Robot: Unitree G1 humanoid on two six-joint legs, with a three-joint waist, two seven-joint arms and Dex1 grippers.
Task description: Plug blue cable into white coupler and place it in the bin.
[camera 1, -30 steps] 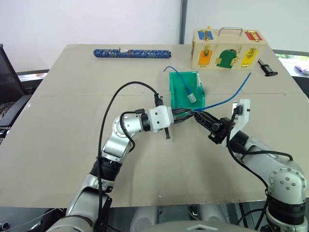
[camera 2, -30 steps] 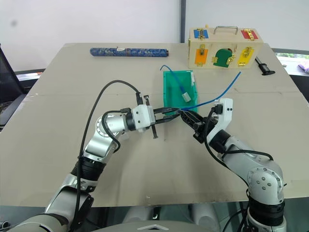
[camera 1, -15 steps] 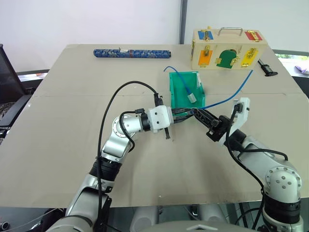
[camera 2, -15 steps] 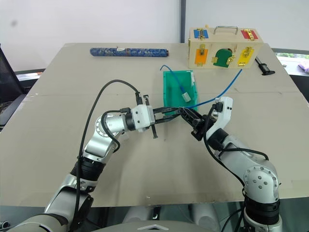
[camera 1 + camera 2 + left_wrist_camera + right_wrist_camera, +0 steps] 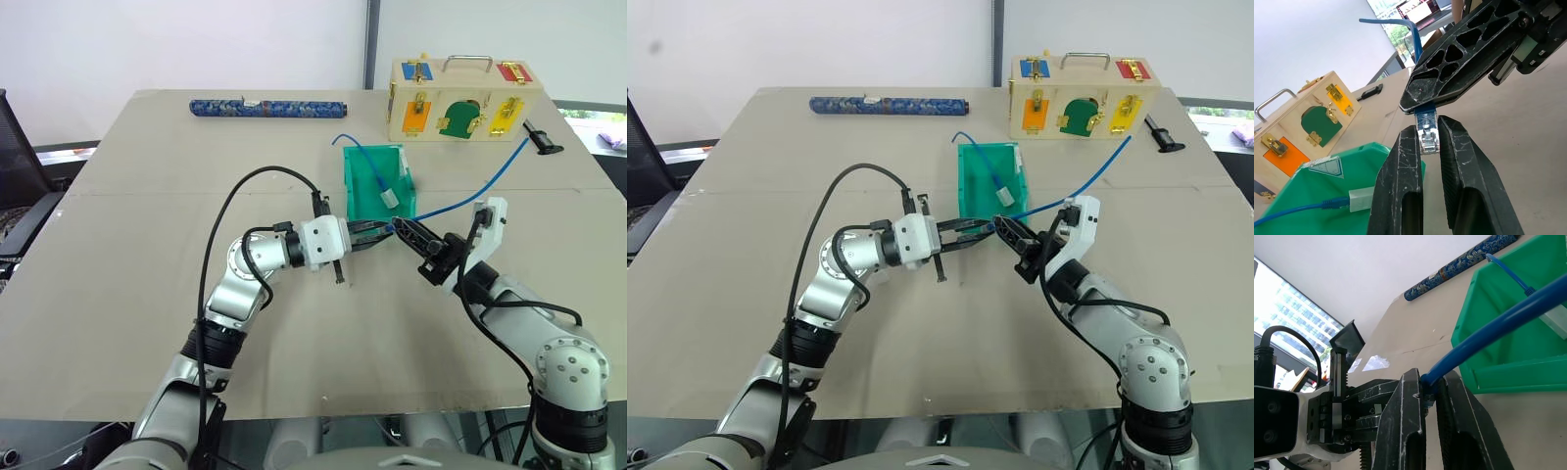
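Now thin bright-blue cable (image 5: 460, 199), clear plug; both jaws clamped on it.

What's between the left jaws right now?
The clear plug of the blue cable, pinched between the left gripper jaws, shown in the left wrist view. The right gripper clamps the cable just behind.

Arms: silver-grey jointed segments, white wrist housings, looping black cables. Left hand (image 5: 377, 232), right hand (image 5: 406, 231): black latticed fingers, scuffed.
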